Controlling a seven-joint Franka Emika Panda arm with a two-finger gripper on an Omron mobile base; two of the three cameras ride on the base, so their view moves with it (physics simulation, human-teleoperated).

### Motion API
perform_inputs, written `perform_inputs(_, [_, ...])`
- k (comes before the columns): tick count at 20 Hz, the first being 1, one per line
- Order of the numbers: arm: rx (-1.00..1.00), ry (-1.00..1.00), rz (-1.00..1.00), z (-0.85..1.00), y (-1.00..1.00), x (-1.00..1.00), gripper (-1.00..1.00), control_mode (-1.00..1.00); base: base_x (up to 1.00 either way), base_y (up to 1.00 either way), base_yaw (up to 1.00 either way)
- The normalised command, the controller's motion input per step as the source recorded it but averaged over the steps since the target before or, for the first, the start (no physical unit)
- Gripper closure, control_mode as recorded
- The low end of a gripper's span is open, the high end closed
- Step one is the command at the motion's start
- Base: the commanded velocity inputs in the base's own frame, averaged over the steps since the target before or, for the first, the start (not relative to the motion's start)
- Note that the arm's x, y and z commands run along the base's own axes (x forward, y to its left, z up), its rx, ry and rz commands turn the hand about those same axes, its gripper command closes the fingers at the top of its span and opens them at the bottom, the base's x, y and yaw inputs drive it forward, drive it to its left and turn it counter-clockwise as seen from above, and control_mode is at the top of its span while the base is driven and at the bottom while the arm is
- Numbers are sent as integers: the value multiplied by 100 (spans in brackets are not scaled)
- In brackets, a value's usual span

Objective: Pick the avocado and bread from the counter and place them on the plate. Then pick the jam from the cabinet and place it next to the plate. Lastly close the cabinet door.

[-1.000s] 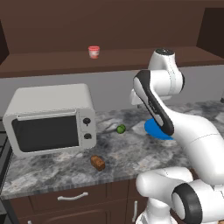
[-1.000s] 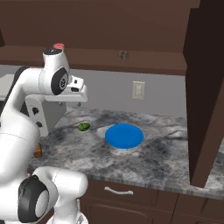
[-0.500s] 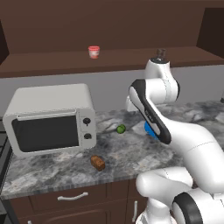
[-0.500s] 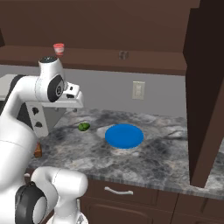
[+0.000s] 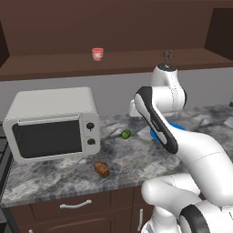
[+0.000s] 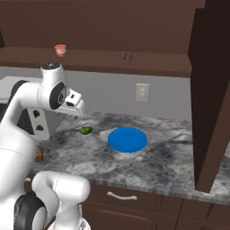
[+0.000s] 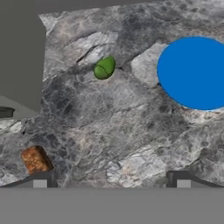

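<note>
The avocado (image 7: pixel 104 68), a small green ball, sits untouched on the marbled counter (image 7: pixel 131 131), and it looks like the first thing to pick up. Going left to right in the hand view: a grey microwave (image 7: pixel 19 61) fills the upper left corner, with the brown bread (image 7: pixel 36 159) below it near the left fingertip; the avocado lies up and left of centre; the bright blue plate (image 7: pixel 194 72), still bare, is at the upper right.

The gripper (image 7: pixel 111 179) is empty, its two dark tips spread wide at the bottom edge. It hangs above the counter, looking down. The avocado lies ahead of the fingers and a little left of their midline, well apart from them, so the coming move is probably forward, slightly left and down. The avocado seems slightly oval, tilted diagonally, though it is too small to be sure.

In the left base view, the jam (image 5: pixel 97 53) stands on the open cabinet (image 5: pixel 113 61) shelf, above the microwave. In the right base view, the cabinet door (image 6: pixel 211 99) stands open at the right.
</note>
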Motion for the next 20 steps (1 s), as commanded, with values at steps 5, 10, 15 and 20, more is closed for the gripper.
perform_inputs(5, [8, -1, -19, -4, 4, -2, -100, -100, 0, 0, 0])
perform_inputs(10, [5, 0, -18, -5, 1, 1, -100, -100, 0, 0, 0])
perform_inputs(15, [0, 0, -6, -11, -1, 10, -100, -100, 0, 0, 0])
perform_inputs(20, [0, 0, -1, -22, -2, 12, -100, -100, 0, 0, 0])
